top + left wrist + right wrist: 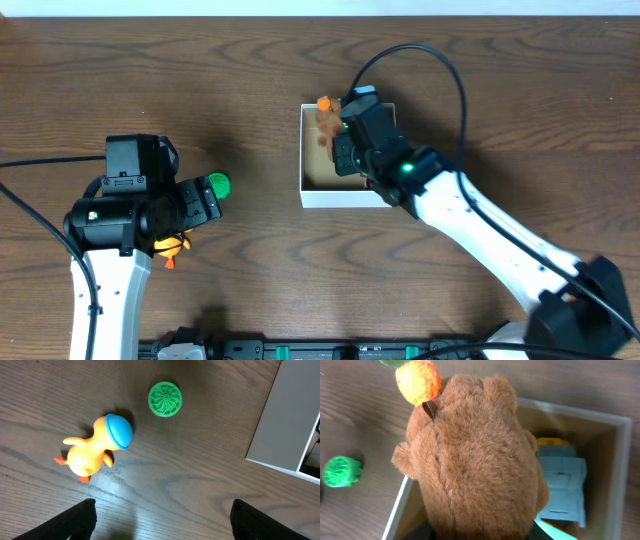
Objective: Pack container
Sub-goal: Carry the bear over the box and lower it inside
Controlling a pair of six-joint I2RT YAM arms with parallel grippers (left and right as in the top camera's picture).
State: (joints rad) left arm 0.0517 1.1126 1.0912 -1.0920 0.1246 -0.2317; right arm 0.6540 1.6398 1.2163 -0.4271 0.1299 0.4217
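The container [340,195] is a white-walled square box with a tan inside at the table's middle; it also shows in the right wrist view [620,425] and in the left wrist view [285,415]. My right gripper [345,140] is shut on a brown plush toy [475,465] with an orange ball [418,381] on its head, held over the box. A light blue item [562,487] lies inside the box. My left gripper [162,522] is open and empty above the table, near a yellow duck [95,447] with a blue cap and a green round toy [165,398].
The green round toy [217,184] lies on the table left of the box, and shows in the right wrist view [341,471]. The duck [172,245] is mostly hidden under my left arm. Black cables run along the left and over the box.
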